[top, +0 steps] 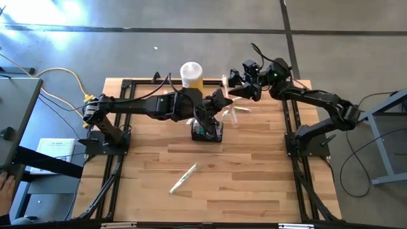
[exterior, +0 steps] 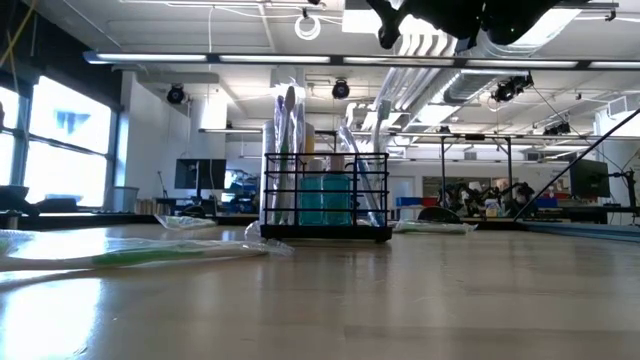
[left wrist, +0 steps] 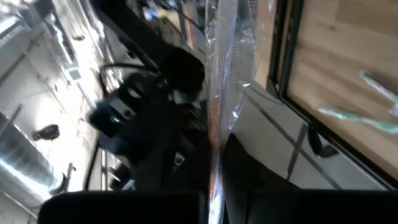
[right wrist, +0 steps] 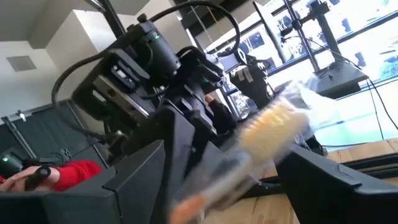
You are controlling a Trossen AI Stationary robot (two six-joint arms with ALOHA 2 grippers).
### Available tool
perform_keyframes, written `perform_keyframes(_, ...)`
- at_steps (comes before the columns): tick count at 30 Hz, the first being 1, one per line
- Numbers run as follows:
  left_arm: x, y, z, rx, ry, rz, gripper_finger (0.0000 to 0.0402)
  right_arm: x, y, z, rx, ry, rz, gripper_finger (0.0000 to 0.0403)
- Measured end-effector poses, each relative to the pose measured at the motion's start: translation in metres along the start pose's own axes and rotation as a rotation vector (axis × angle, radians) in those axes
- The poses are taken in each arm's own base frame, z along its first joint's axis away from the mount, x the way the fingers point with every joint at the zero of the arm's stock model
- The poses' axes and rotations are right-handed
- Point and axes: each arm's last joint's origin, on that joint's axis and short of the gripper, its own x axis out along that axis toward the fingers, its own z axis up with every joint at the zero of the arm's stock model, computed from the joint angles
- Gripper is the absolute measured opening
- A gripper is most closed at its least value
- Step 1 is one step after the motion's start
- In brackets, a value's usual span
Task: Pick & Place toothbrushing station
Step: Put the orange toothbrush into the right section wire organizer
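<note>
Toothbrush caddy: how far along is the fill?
Done: the black mesh caddy already holds several upright wrapped brushes. In hand: the left gripper, shut, pinches a wrapped toothbrush above the caddy; the right gripper is open beside it, near its bristle end. Left: that brush needs seating, and several more wrapped toothbrushes lie loose on the table.

Black wire-mesh caddy (top: 208, 133) — glossy wood table (top: 254, 172)

The wooden worktop (top: 254, 178) carries the black wire-mesh toothbrushing station (top: 208, 132), a yellow-and-white canister (top: 191, 74) behind it, and a wrapped toothbrush (top: 184, 177) lying nearer the front.
</note>
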Motion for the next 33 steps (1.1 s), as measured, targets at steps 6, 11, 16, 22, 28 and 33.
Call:
perform_keyframes(6, 0.004, -0.001, 0.002, 0.003, -0.043, 0.011, 0.0013, 0.000, -0.001, -0.001, 0.004, 0.003, -0.014, 0.0290)
perform_keyframes(11, 0.006, -0.001, -0.005, -0.006, -0.038, 0.011, 0.0013, 0.000, -0.002, -0.001, -0.012, 0.000, -0.017, 0.0283)
perform_keyframes(16, 0.007, -0.002, -0.009, -0.005, -0.029, 0.009, 0.0013, 0.000, -0.002, -0.002, -0.043, 0.005, -0.023, 0.0238)
perform_keyframes(22, 0.007, -0.002, -0.009, -0.001, -0.030, 0.011, 0.0013, 0.001, -0.002, -0.002, -0.057, 0.004, -0.026, 0.0147)
perform_keyframes(28, 0.007, -0.004, -0.009, 0.019, -0.031, -0.010, 0.0013, 0.004, -0.001, -0.004, -0.118, 0.009, -0.013, 0.0048)
perform_keyframes(33, 0.008, -0.005, -0.011, 0.022, -0.019, -0.017, 0.0014, 0.004, 0.000, -0.004, -0.139, 0.007, -0.012, 0.0014)
